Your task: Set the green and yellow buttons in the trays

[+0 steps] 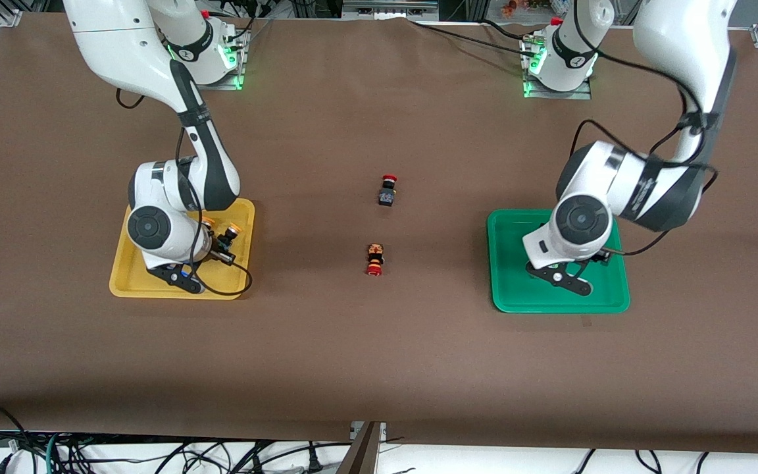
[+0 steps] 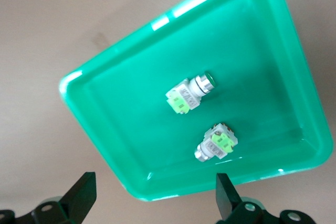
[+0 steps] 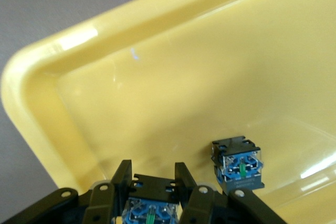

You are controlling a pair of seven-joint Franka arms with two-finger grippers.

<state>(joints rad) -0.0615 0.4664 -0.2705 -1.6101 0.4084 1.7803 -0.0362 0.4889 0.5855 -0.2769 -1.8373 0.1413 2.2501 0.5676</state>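
My right gripper [image 1: 212, 242] is low in the yellow tray [image 1: 127, 276], shut on a yellow button; in the right wrist view the gripper [image 3: 152, 178] clamps the button's black-and-blue body [image 3: 149, 209]. A second yellow button [image 3: 239, 166] lies in the yellow tray [image 3: 157, 77] beside it, and shows in the front view [image 1: 229, 235]. My left gripper [image 1: 597, 258] hangs open and empty over the green tray [image 1: 517, 289]. In the left wrist view the gripper [image 2: 155, 195] is above the green tray's [image 2: 131, 135] rim, and two green buttons [image 2: 186, 94] [image 2: 216, 144] lie inside. The arm hides them in the front view.
Two red-capped black buttons lie on the brown table between the trays: one [image 1: 388, 191] farther from the front camera, one [image 1: 374, 259] nearer. Cables loop from both wrists over the trays.
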